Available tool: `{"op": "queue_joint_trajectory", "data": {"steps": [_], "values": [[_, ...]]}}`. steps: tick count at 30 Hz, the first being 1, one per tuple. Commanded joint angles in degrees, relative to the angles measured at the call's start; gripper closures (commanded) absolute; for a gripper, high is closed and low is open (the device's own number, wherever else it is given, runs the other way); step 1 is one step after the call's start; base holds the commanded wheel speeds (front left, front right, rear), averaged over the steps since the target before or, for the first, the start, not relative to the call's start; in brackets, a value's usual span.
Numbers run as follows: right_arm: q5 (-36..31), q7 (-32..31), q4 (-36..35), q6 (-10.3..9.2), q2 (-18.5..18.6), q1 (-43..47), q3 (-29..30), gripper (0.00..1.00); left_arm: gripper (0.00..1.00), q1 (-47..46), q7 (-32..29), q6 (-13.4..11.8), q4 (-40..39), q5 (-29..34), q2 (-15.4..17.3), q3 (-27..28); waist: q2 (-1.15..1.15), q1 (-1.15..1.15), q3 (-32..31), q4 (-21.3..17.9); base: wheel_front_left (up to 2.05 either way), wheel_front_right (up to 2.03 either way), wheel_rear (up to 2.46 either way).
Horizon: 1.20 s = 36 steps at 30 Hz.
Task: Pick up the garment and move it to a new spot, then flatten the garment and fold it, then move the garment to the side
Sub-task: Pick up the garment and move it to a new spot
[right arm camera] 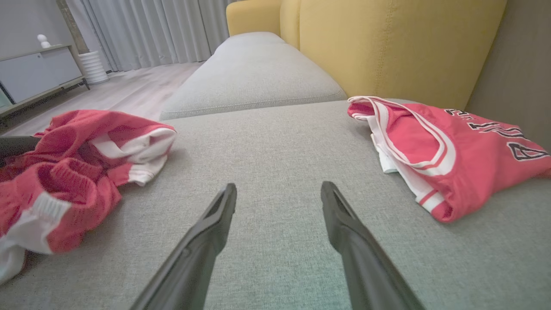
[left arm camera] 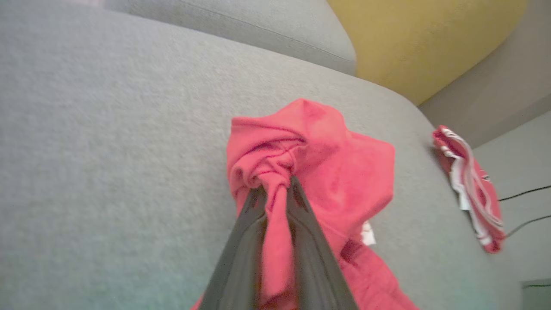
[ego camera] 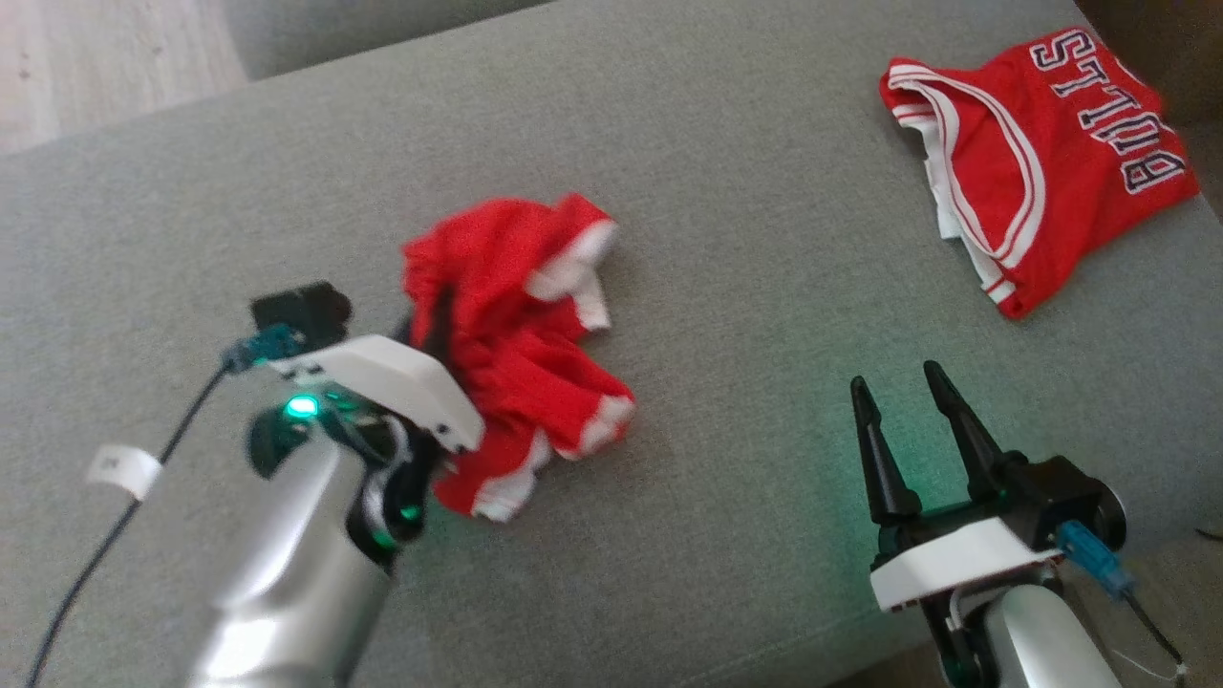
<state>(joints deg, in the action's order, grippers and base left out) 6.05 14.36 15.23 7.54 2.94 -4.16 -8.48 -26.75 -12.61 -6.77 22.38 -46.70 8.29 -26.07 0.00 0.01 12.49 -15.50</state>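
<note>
The garment (ego camera: 1041,162), a red jersey with white striped trim and black-and-white lettering, lies folded at the far right of the grey cushion (ego camera: 726,287); it also shows as the garment (right arm camera: 447,155) and the garment (left arm camera: 473,193). A crumpled red mesh cloth with white bands (ego camera: 516,334) lies mid-cushion. My left gripper (left arm camera: 275,183) is shut on a bunched fold of that red cloth (left arm camera: 335,163). In the head view, the left gripper (ego camera: 439,325) is half buried in the cloth. My right gripper (ego camera: 896,377) stands open and holds nothing, right of the cloth and well short of the jersey.
A yellow backrest (right arm camera: 387,43) rises behind the jersey. A second grey cushion (right arm camera: 254,77) adjoins the far side, with wooden floor (ego camera: 96,57) beyond. A black cable (ego camera: 124,516) trails from my left arm. Bare cushion lies between the two red pieces.
</note>
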Motion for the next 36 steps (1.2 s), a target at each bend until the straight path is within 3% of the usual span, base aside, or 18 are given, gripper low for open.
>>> {"op": "queue_joint_trajectory", "data": {"steps": [1, 3, 4, 10, 16, 19, 26, 31, 36], "values": [[0.51, 0.63, -1.62, -0.05, -0.05, -1.52, -1.21, 0.00, 0.99, -4.39, 2.38, -0.70, 2.45, 2.53, 2.32, 2.30, 0.00, -0.01, 0.59, -0.48, 0.00, 0.00, 0.00], [0.40, 0.63, -1.56, -0.05, -0.05, -1.46, -1.13, 0.00, 0.24, -6.26, 4.60, -1.08, 6.98, 4.26, 3.05, 2.35, 0.00, -0.01, 0.71, -0.25, 0.00, 0.00, 0.00], [0.29, 0.63, -1.50, -0.05, -0.05, -1.44, -1.18, 0.00, 0.00, -7.01, 5.58, -1.01, 9.02, 5.34, 3.46, 1.90, 0.00, -0.01, 0.74, -0.10, 0.00, 0.00, 0.00], [-0.38, 0.63, -1.55, -0.05, -0.05, -1.42, -0.39, 0.00, 0.00, -8.92, 14.63, -1.37, 15.44, 10.48, 3.78, 0.00, 0.00, -0.01, -0.01, 1.64, 0.00, 0.00, 0.00], [-1.82, 0.63, -2.23, -0.05, -0.06, -0.84, 1.42, 0.00, 0.00, -5.14, 26.30, -1.83, 15.49, 13.58, 2.70, -0.27, 0.00, -0.01, -2.45, 4.46, 0.00, 0.00, 0.00], [-2.83, 0.63, -2.72, -0.05, -0.06, -0.17, 2.85, 0.00, 0.00, -1.41, 27.49, -2.76, 11.64, 15.65, 2.82, 1.09, 0.00, -0.01, -3.87, 6.35, 0.00, 0.00, 0.00], [-4.68, 0.63, -3.47, -0.05, 0.61, 1.41, 6.15, 0.00, 0.00, 13.21, 27.59, -4.33, -6.77, 25.91, 3.41, 7.69, 0.00, -0.01, -6.96, 11.08, 0.00, 0.00, 0.00], [-5.49, 0.63, -3.28, -0.05, 0.94, 2.76, 7.82, 0.00, 0.00, 23.98, 27.59, -2.86, -12.23, 30.22, 2.91, 11.93, 0.00, -0.01, -9.24, 13.81, 0.00, 0.00, 0.00], [-5.47, 0.63, -2.68, -0.05, 0.84, 4.45, 8.41, 0.00, 0.00, 30.61, 27.60, 0.98, -12.88, 31.91, 1.50, 15.86, 0.00, -0.01, -10.75, 16.13, 0.00, 0.00, 0.00]]}}
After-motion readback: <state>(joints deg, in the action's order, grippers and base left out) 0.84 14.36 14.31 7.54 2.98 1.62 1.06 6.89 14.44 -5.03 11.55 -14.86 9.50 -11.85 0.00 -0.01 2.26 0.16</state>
